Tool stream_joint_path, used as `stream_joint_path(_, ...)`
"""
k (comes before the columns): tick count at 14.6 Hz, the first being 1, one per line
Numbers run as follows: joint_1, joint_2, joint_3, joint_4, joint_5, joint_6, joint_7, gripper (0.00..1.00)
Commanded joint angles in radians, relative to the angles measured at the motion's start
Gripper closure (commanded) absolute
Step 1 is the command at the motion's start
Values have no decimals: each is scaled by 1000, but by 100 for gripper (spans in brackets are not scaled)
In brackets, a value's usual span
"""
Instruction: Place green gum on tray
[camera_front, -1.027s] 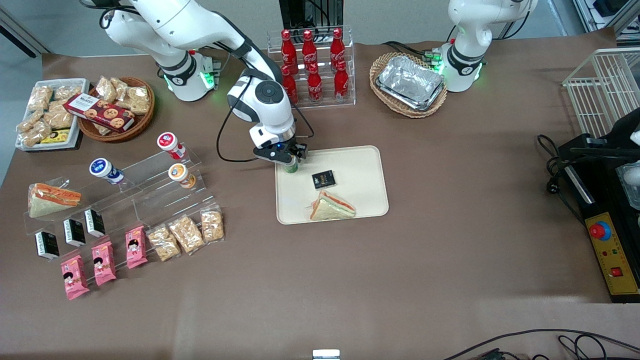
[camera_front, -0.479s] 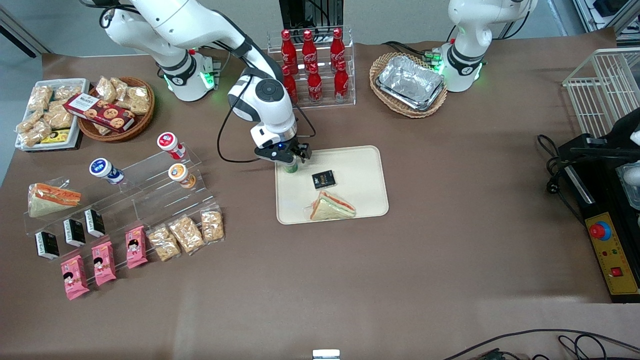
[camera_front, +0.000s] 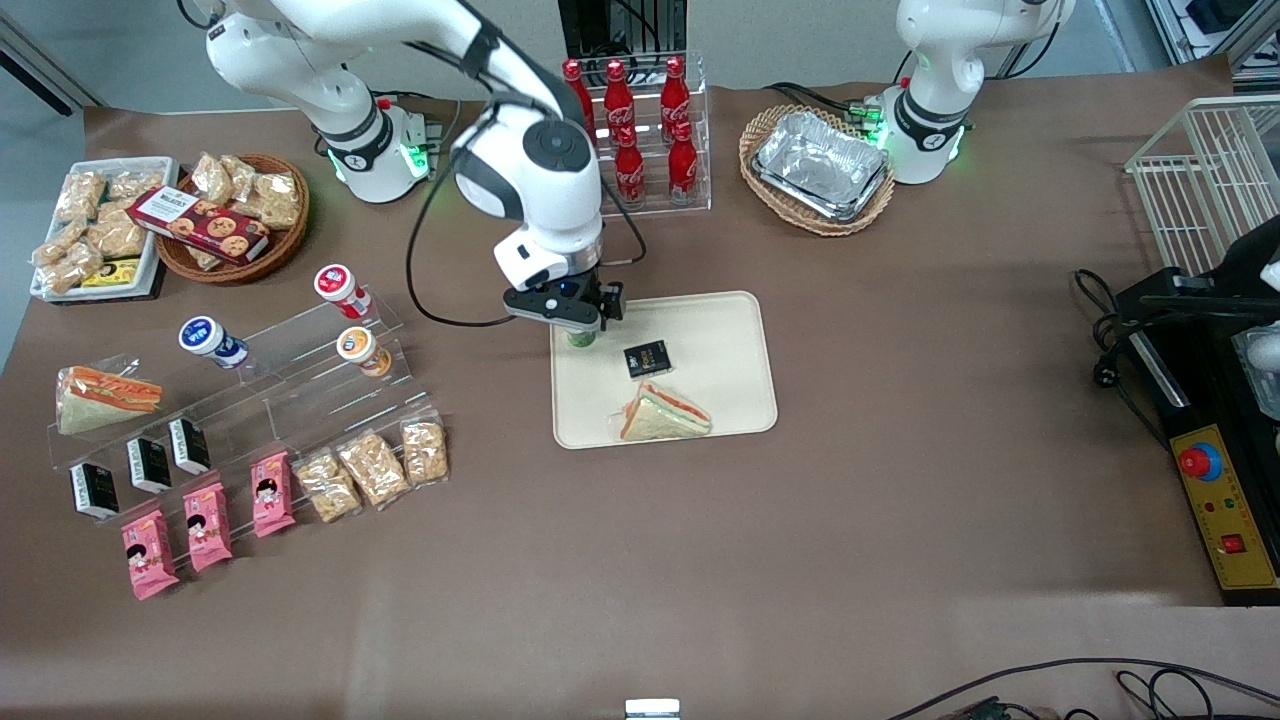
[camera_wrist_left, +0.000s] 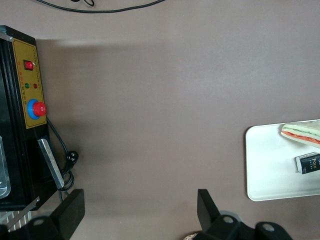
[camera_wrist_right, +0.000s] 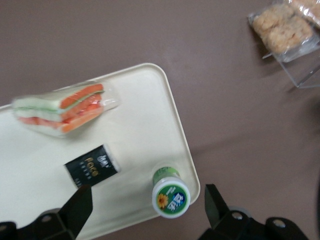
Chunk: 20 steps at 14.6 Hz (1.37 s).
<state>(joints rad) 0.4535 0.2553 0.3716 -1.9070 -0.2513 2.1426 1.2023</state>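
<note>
Green gum (camera_wrist_right: 171, 196) stands upright on the tray (camera_wrist_right: 140, 140), in the corner farthest from the front camera, toward the working arm's end. Its long axis is vertical, lid up. The claw (camera_wrist_right: 147, 200) hangs directly above it, fingers spread wide w/ a clear gap to the bottle on both sides, holding nothing. So any next move looks like a straight lift away.

Bottle: small cylinder, translucent green body, round white-rimmed lid w/ green label.

Beside it on the tray: a black packet (camera_wrist_right: 92, 165), then a wrapped sandwich (camera_wrist_right: 62, 108). Brown worktop (camera_wrist_right: 225, 65) around.
</note>
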Motion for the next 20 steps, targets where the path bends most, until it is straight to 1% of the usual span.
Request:
stream_joint_path(1,-9,16,-7,236,102,-237,-183,0)
stream_joint_path(3,-24,16,-14,354,106,-367,-269,0)
stream_joint_path(6,-71,10,-17,468,122,-479,-416,0)
stream_joint_path(7,-108,1,-17,485,122,-499,-499,0)
stream_joint_path(11,-310,-37,-14,485,126,-501,-859,0)
stream_joint_path(14,-429,-48,-17,487,127,-501,-1045,0)
stream_joint_path(15,-464,-56,-19,487,150,-503,-1096,0)
stream_joint_path(16,-501,-60,-31,487,190,-506,-1156,0)
stream_joint_path(17,-510,-68,-84,485,214,-506,-1209,0)
stream_joint_path(18,-507,-73,-142,485,227,-507,-1256,0)
stream_joint_path(20,-500,-76,-218,485,244,-512,-1334,0)
